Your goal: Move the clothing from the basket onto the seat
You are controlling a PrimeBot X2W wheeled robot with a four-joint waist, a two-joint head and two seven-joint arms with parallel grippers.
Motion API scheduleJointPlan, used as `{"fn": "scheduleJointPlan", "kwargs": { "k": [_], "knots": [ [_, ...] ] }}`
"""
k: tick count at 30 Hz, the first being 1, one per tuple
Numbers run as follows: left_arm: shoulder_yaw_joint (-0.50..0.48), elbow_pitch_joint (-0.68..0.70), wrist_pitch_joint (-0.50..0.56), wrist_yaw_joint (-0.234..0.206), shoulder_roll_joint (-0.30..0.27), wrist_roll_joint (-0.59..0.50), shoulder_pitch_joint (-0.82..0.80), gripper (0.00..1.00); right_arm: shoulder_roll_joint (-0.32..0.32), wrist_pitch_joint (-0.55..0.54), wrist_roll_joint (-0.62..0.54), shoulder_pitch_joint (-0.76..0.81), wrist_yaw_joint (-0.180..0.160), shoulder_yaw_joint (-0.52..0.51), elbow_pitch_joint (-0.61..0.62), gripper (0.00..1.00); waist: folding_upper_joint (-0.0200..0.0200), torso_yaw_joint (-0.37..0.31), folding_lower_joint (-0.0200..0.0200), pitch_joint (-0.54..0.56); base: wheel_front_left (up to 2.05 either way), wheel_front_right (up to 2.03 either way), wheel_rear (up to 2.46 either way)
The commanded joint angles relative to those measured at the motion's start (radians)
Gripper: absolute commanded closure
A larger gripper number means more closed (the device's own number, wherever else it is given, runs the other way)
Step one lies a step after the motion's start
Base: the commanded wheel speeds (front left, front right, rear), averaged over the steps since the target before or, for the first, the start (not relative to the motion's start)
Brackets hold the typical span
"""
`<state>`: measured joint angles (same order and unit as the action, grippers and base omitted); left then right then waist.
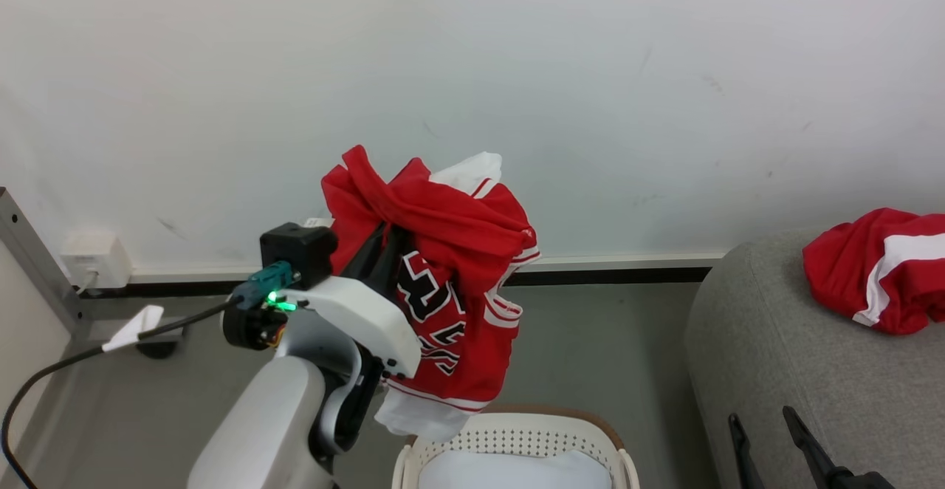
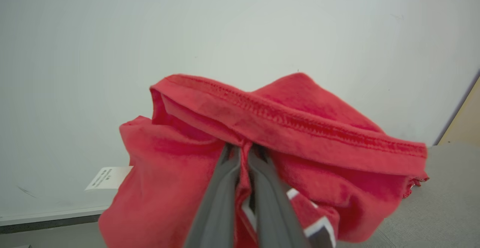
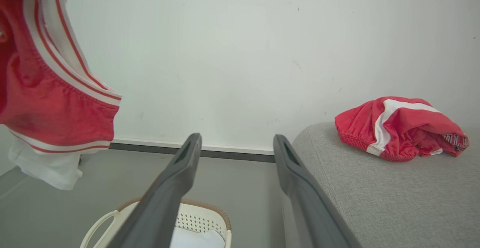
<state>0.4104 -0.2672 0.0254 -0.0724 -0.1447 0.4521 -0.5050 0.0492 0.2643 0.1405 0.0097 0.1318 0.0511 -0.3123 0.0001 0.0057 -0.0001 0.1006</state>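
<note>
The left gripper [image 1: 390,241] sits at centre left of the head view, its 2 dark fingers pressed together on a fold of the red jersey [image 1: 450,252]. In the left wrist view the fingers rise from the bottom edge and pinch a narrow strip of red cloth between them. A stitched hem drapes across just above their tips, and a small white tag [image 2: 108,177] sticks out at the left. The jersey hangs in the air in front of the white wall [image 1: 664,68], its black-and-white lettering facing the head camera. Its white lower edge reaches down near the rim of the basket [image 1: 517,421] at bottom centre. A white pad [image 1: 517,470] lies inside the basket. The right gripper [image 1: 760,416] shows at the lower right, its 2 fingers spread wide with nothing between them, in front of the grey seat [image 1: 797,356]. Another red garment [image 1: 878,267] with a white stripe lies crumpled on the seat at the far right, well apart from the basket.
</note>
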Motion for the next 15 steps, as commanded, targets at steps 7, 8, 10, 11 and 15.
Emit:
{"fn": "scheduleJointPlan", "kwargs": {
  "k": [7, 8, 10, 11, 15],
  "knots": [
    [0.008, 0.061, 0.019, -0.015, -0.015, 0.003, 0.027, 1.0, 0.002, 0.0, 0.0, 0.018, -0.002, 0.007, 0.001, 0.0, -0.0001, -0.001, 0.0001, -0.001, 0.0, 0.0, 0.0],
    [0.01, 0.068, 0.022, -0.015, -0.016, 0.003, 0.029, 1.0, 0.002, 0.0, 0.0, 0.017, -0.002, 0.009, 0.002, 0.0, -0.0001, -0.002, 0.0001, -0.002, 0.0, 0.0, 0.0],
    [0.013, 0.08, 0.027, -0.018, -0.018, 0.002, 0.031, 1.0, 0.002, 0.0, -0.013, 0.013, -0.002, 0.017, 0.003, 0.0, -0.0001, -0.004, 0.0001, -0.006, 0.0, 0.0, 0.0],
    [0.014, 0.087, 0.03, -0.019, -0.018, 0.002, 0.031, 1.0, 0.002, 0.0, -0.016, 0.007, -0.002, 0.025, 0.004, 0.0, -0.0001, -0.005, 0.0001, -0.008, 0.0, 0.0, 0.0],
    [0.021, 0.105, 0.036, -0.02, -0.02, 0.004, 0.035, 1.0, 0.002, 0.0, -0.042, -0.028, -0.002, 0.07, 0.013, 0.0, -0.0001, -0.01, 0.0001, -0.015, 0.0, 0.0, 0.0]
  ]
}}
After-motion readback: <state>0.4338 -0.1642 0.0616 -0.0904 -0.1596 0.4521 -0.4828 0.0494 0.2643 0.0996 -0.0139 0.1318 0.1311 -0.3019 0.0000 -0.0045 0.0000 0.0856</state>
